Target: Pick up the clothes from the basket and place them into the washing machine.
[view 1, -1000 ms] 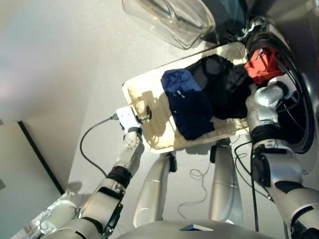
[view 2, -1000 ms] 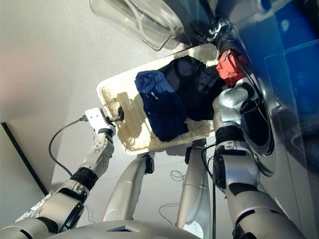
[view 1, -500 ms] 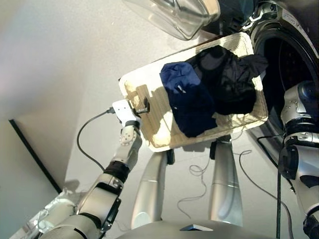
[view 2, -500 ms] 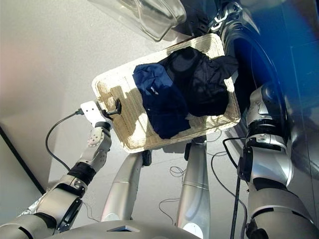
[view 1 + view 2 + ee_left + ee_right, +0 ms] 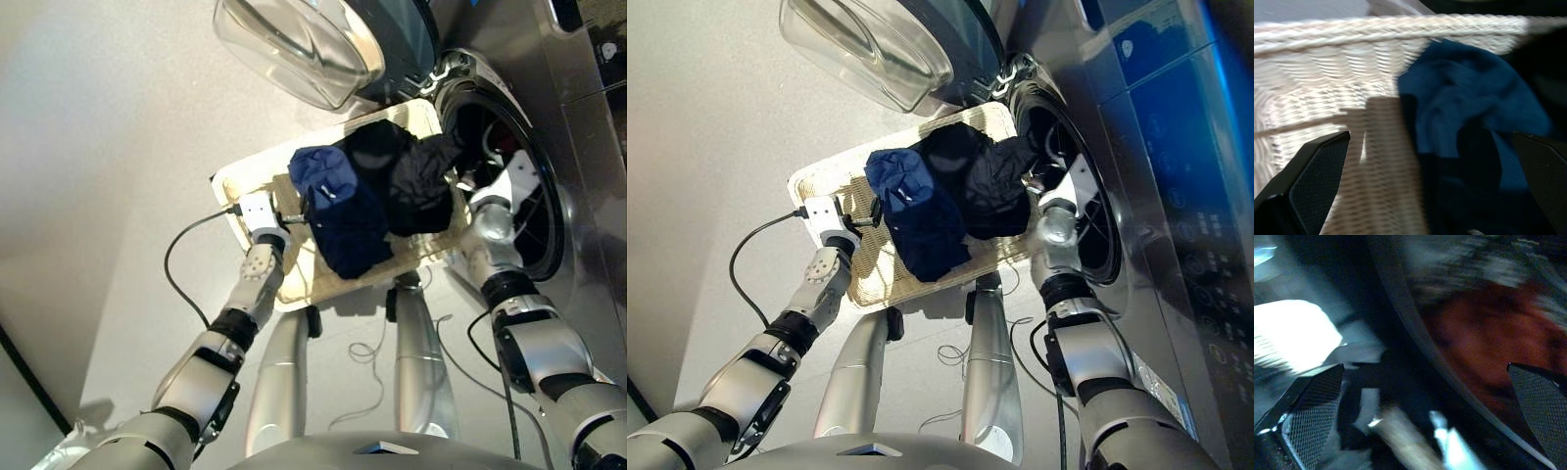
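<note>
The cream basket (image 5: 299,276) stands in front of me, holding the navy blue garment (image 5: 341,211) and beside it the black garment (image 5: 409,176). My left gripper (image 5: 294,213) is open over the basket floor, with the edge of the navy garment (image 5: 1469,98) just ahead of its fingers (image 5: 1312,176). My right gripper (image 5: 462,180) is open at the mouth of the washing machine (image 5: 578,196), holding nothing. The orange-red garment (image 5: 1484,347) lies inside the drum, beyond the rim.
The glass porthole door (image 5: 294,49) hangs open above the basket's far side. A black cable (image 5: 181,264) runs from my left wrist over the floor, and thin cords (image 5: 377,343) lie between my legs. The control panel (image 5: 1176,98) is at the right.
The right gripper carried the orange-red garment into the drum, let it go, and has drawn back open to the drum mouth. The left gripper has moved up to the navy garment. The camera has shifted.
</note>
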You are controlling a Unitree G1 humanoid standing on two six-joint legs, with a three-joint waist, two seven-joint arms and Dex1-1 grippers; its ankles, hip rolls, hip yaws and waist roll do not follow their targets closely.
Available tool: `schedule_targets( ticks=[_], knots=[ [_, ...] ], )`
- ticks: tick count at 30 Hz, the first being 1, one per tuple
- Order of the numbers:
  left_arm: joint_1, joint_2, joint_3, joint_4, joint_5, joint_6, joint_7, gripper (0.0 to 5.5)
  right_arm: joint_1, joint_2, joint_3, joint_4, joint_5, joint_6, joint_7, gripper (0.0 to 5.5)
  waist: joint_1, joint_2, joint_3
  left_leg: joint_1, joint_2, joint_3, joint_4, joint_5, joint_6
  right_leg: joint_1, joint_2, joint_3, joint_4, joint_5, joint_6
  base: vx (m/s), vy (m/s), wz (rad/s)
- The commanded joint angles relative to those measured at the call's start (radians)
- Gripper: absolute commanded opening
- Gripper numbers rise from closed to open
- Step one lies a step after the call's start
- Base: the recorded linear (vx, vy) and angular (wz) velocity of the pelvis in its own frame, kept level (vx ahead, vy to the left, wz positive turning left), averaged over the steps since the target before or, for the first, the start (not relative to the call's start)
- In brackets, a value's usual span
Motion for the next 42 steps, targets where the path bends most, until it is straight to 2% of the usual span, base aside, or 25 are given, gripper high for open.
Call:
schedule_targets(
  ticks=[1,5,13,16,17,19,21,25,28,29,30,31,35,42],
  knots=[
    [-0.064,-0.006,-0.013,0.042,0.007,-0.015,-0.019,5.50,-0.023,0.011,0.045,-0.143,-0.084,-0.019,0.061,5.50,0.008,-0.002,0.002,0.050,0.023,-0.059,-0.018,-0.049,-0.057,0.086,-0.014,-0.023,-0.110,-0.009,0.084,0.098,-0.011,-0.016],
    [-0.096,-0.033,-0.037,0.067,0.013,-0.006,-0.013,5.50,0.003,0.031,0.117,-0.294,-0.116,-0.020,0.108,5.50,-0.003,-0.019,0.012,0.040,0.027,-0.057,-0.016,-0.045,-0.057,0.082,-0.007,-0.023,-0.117,-0.005,0.083,0.000,0.000,0.000],
    [-0.163,-0.087,-0.043,0.141,0.005,0.010,0.027,5.50,0.018,0.098,0.152,-0.474,-0.112,-0.021,0.105,5.50,-0.017,-0.027,0.032,-0.023,0.039,-0.058,0.016,-0.064,-0.050,0.030,0.004,-0.015,-0.117,-0.010,0.082,0.000,0.000,0.000],
    [-0.188,-0.092,-0.026,0.185,0.011,0.015,0.059,5.50,0.003,0.122,0.163,-0.520,-0.097,-0.027,0.096,5.50,-0.023,-0.034,0.044,-0.057,0.052,-0.058,0.040,-0.073,-0.050,0.006,0.013,-0.012,-0.117,-0.013,0.081,0.000,0.000,0.000],
    [-0.198,-0.098,0.001,0.243,0.015,0.022,0.074,5.50,-0.011,0.135,0.172,-0.541,-0.093,-0.031,0.091,5.50,-0.027,-0.040,0.052,-0.071,0.061,-0.058,0.045,-0.074,-0.052,-0.007,0.018,-0.012,-0.116,-0.015,0.080,0.000,0.000,0.000],
    [-0.210,-0.094,0.019,0.250,0.005,0.024,0.082,5.50,-0.019,0.136,0.177,-0.552,-0.091,-0.032,0.087,5.50,-0.030,-0.041,0.055,-0.076,0.065,-0.058,0.043,-0.074,-0.054,-0.017,0.021,-0.011,-0.113,-0.017,0.081,0.000,0.000,0.000],
    [-0.221,-0.086,0.040,0.269,-0.007,0.033,0.084,5.50,-0.026,0.141,0.181,-0.577,-0.081,-0.038,0.084,5.50,-0.039,-0.048,0.066,-0.099,0.073,-0.062,0.052,-0.077,-0.056,-0.044,0.026,-0.013,-0.098,-0.022,0.079,0.000,0.000,0.000],
    [-0.233,-0.071,0.057,0.259,-0.014,0.027,0.101,5.50,-0.031,0.138,0.171,-0.583,-0.069,-0.043,0.073,5.50,-0.047,-0.051,0.070,-0.137,0.079,-0.069,0.076,-0.086,-0.054,-0.085,0.035,-0.011,-0.070,-0.032,0.077,0.000,0.000,0.000],
    [-0.256,-0.046,0.092,0.303,-0.018,0.037,0.109,5.50,-0.018,0.141,0.160,-0.579,-0.064,-0.047,0.067,5.50,-0.059,-0.063,0.072,-0.181,0.089,-0.083,0.115,-0.095,-0.051,-0.131,0.043,-0.013,-0.012,-0.052,0.073,0.000,0.000,0.000],
    [-0.258,-0.039,0.102,0.305,-0.022,0.036,0.107,4.59,-0.012,0.138,0.159,-0.577,-0.063,-0.048,0.070,5.50,-0.064,-0.066,0.072,-0.187,0.091,-0.085,0.126,-0.101,-0.051,-0.138,0.045,-0.012,0.001,-0.058,0.072,0.000,0.000,0.000],
    [-0.257,-0.036,0.111,0.304,-0.030,0.036,0.104,1.51,-0.003,0.136,0.156,-0.577,-0.064,-0.047,0.073,5.50,-0.067,-0.067,0.070,-0.195,0.093,-0.086,0.133,-0.104,-0.050,-0.146,0.045,-0.014,0.016,-0.060,0.072,0.000,0.000,0.000],
    [-0.258,-0.034,0.114,0.304,-0.035,0.037,0.103,0.13,0.002,0.135,0.153,-0.575,-0.063,-0.045,0.076,5.50,-0.069,-0.068,0.068,-0.203,0.093,-0.088,0.142,-0.106,-0.049,-0.154,0.045,-0.014,0.025,-0.060,0.072,0.000,0.000,0.000],
    [-0.262,-0.033,0.122,0.292,-0.048,0.031,0.106,0.00,0.027,0.132,0.146,-0.559,-0.063,-0.040,0.086,5.50,-0.072,-0.065,0.055,-0.207,0.088,-0.091,0.141,-0.105,-0.047,-0.158,0.040,-0.020,0.027,-0.057,0.072,0.000,0.000,0.000],
    [-0.240,-0.046,0.100,0.243,-0.065,0.012,0.085,0.00,0.054,0.132,0.140,-0.513,-0.080,-0.037,0.094,5.50,-0.060,-0.058,0.034,-0.149,0.075,-0.085,0.096,-0.091,-0.049,-0.107,0.027,-0.028,-0.005,-0.038,0.073,0.000,0.000,0.000]
  ],
)
